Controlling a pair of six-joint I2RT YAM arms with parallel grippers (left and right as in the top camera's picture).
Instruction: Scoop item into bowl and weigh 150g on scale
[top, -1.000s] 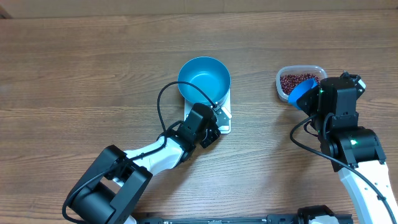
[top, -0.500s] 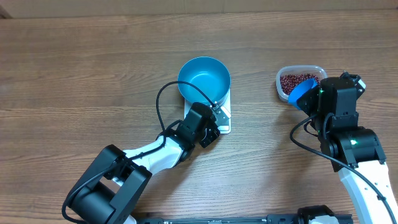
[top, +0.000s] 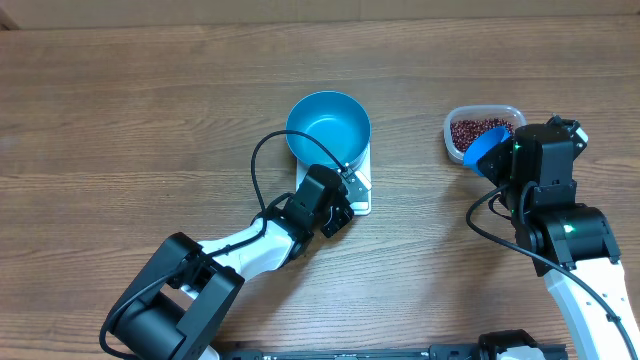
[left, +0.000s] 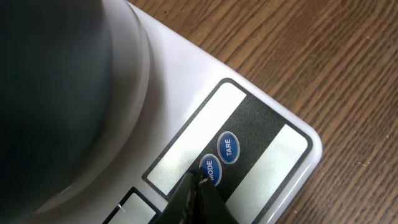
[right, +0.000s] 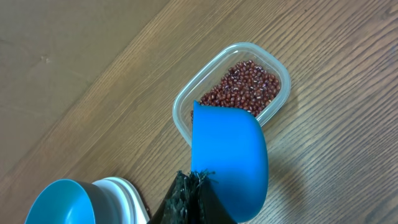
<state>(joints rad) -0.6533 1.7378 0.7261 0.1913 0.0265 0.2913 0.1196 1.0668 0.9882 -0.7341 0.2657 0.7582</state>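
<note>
A brown wood-grain table (top: 120, 120) fills the overhead view under soft, even light, with a plain tan strip (top: 300, 8) along the frame's top edge.

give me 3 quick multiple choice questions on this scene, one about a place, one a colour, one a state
1. The bowl sits: A on the scale B beside it C under it
2. The scoop is: A red B blue C white
3. The left pincer is: A wide open B shut, tip at the MODE button C gripping the bowl

Answers:
1 A, the overhead view shows the bowl resting on the scale's platform.
2 B, the right wrist view shows a plain blue scoop.
3 B, the left wrist view shows its fingers closed together, with the tip at MODE.
</note>
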